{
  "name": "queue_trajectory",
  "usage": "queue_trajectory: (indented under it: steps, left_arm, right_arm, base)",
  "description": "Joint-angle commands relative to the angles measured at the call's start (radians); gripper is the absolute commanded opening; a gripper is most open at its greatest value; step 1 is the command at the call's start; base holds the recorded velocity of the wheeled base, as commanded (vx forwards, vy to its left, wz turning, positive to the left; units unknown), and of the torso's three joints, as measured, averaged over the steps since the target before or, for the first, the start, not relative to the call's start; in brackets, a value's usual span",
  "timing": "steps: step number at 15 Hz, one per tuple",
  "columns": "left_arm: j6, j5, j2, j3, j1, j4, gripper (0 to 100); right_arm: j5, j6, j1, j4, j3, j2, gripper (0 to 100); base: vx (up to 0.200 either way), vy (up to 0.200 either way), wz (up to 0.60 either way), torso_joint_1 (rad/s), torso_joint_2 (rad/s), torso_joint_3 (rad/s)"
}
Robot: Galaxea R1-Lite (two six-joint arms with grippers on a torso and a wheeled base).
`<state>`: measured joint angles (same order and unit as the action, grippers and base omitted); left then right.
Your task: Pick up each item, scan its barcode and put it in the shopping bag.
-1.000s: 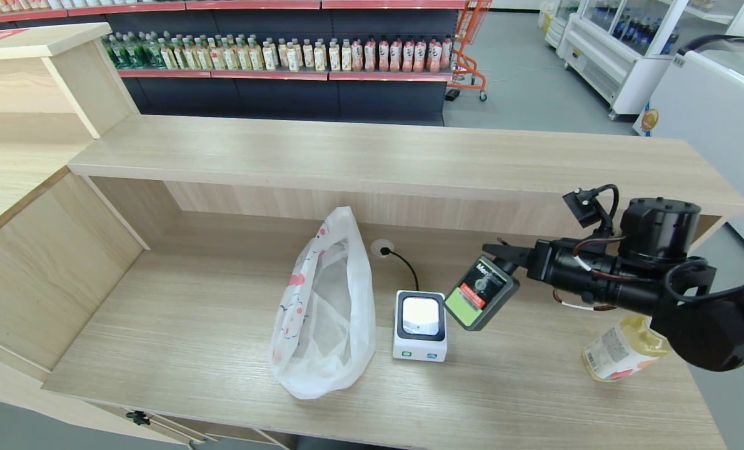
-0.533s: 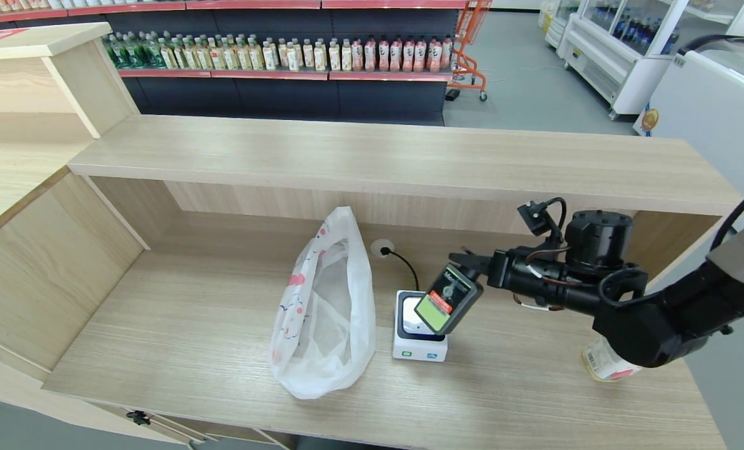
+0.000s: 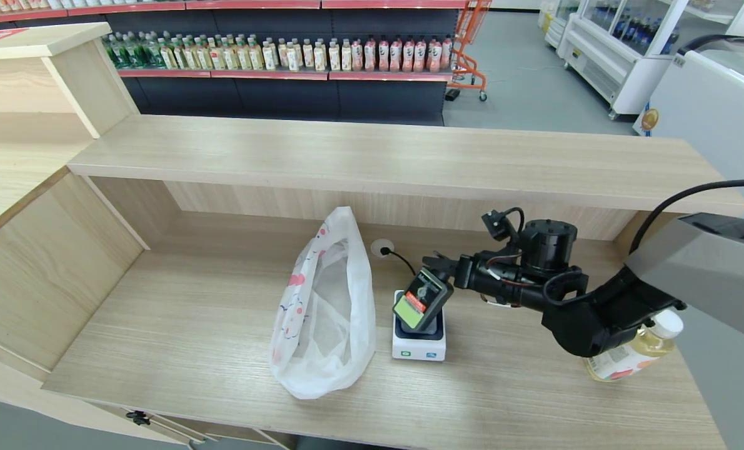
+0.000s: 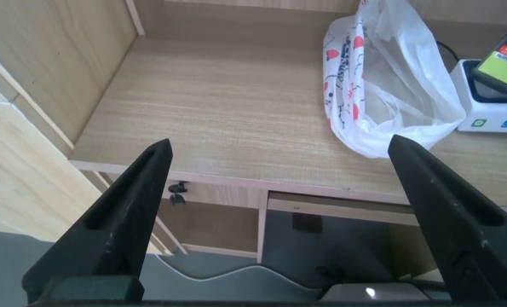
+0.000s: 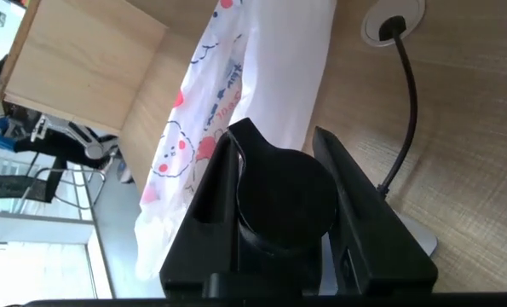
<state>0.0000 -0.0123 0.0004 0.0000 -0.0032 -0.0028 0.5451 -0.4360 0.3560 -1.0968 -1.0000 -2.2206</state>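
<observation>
the right gripper [image 3: 439,270] pinches a dark container with a green and red label [image 3: 421,299] between its fingers, holding it tilted just above the white box scanner with a dark window [image 3: 418,342] on the light wooden counter [image 3: 178,337]. the white plastic shopping bag with red print [image 3: 322,312] lies just beside the scanner. a yellow-liquid bottle with a white cap [image 3: 634,353] lies under the right arm. the left gripper [image 4: 279,158] hangs over the counter's near edge, fingers spread wide.

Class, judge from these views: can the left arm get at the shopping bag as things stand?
Probably yes. The left gripper is open and empty, and the counter between it and the shopping bag carries no obstacle. The right gripper holds its can over the scanner, beyond the bag.
</observation>
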Motion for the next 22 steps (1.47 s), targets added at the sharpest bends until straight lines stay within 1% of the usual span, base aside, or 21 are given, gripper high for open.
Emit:
queue_trajectory:
  steps: [1,6,9,17,22]
  left_arm:
    - [0.0,0.0,0.0,0.0,0.0,0.0,100]
    - [0.0,0.0,0.0,0.0,0.0,0.0,100]
    - [0.002,0.0,0.0,0.0,-0.001,0.0,100]
    - [0.0,0.0,0.0,0.0,0.0,0.0,100]
    - [0.0,0.0,0.0,0.0,0.0,0.0,100]
  right_arm:
    - [-0.001,0.002,0.006,0.003,-0.011,-0.034,0]
    - [-0.001,0.022,0.005,0.005,-0.015,-0.028,0]
    - [-0.001,0.06,0.0,0.005,-0.015,-0.024,0]
    - [-0.001,0.068,0.001,0.006,0.009,0.03,0]
    - [-0.001,0.069,0.011,0.006,0.084,0.145,0]
  base:
    - [0.0,0.0,0.0,0.0,0.0,0.0]
    - [0.0,0.0,0.0,0.0,0.0,0.0]
    - [0.0,0.0,0.0,0.0,0.0,0.0]
    - [0.0,0.0,0.0,0.0,0.0,0.0]
    - [0.0,0.0,0.0,0.0,0.0,0.0]
